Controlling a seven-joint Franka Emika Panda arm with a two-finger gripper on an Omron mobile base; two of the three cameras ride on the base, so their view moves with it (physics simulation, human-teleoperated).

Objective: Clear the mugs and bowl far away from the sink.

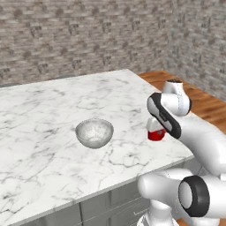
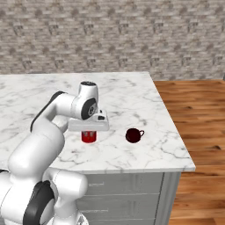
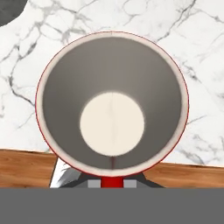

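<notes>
My gripper (image 2: pixel 88 132) points straight down and is shut on the handle of the bright red mug (image 2: pixel 88 137), near the marble counter's front edge. In the left base view the mug (image 1: pixel 156 134) peeks out from behind my forearm. The hand view looks straight down into it, showing its grey inside and pale bottom (image 3: pixel 112 123). Whether it rests on the counter or hangs just above it, I cannot tell. The dark maroon mug (image 2: pixel 133 135) stands upright to the right of the held one, handle to the right. The pale speckled bowl (image 1: pixel 94 133) sits upright farther left. The sink is out of view.
The marble counter (image 2: pixel 132 94) ends at a right-hand edge close to the maroon mug, with wooden floor (image 2: pixel 197 114) beyond it. A brick wall (image 1: pixel 88 35) runs behind the counter. Grey cabinet drawers (image 2: pixel 127 189) sit below the front edge.
</notes>
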